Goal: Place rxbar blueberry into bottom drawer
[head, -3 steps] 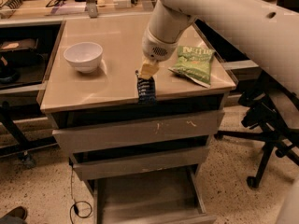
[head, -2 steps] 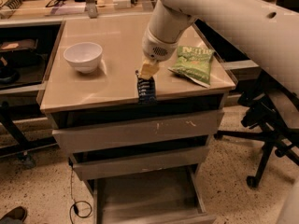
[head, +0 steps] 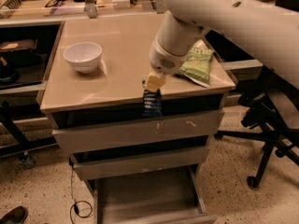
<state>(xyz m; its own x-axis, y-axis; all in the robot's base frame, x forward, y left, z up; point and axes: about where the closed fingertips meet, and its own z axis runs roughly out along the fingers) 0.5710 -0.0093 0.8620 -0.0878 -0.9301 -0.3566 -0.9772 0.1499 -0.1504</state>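
The front edge of the bench (head: 117, 80) had just been passed, and the bottom drawer (head: 145, 197) was seen pulled open well below. The pincer (head: 154, 84) was pinched on the rxbar blueberry (head: 152, 104), now hung before the top drawer (head: 107, 133); moving further out and then lowering were judged to remain.

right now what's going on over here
The robot arm is carrying the rxbar blueberry in its claw. The claw is shut on the bar's top end, and the bar hangs upright just past the front edge of the cabinet top, level with the top drawer. The bottom drawer is pulled open below it, with nothing visible on its floor. A white bowl and a green chip bag sit on the cabinet top, untouched.
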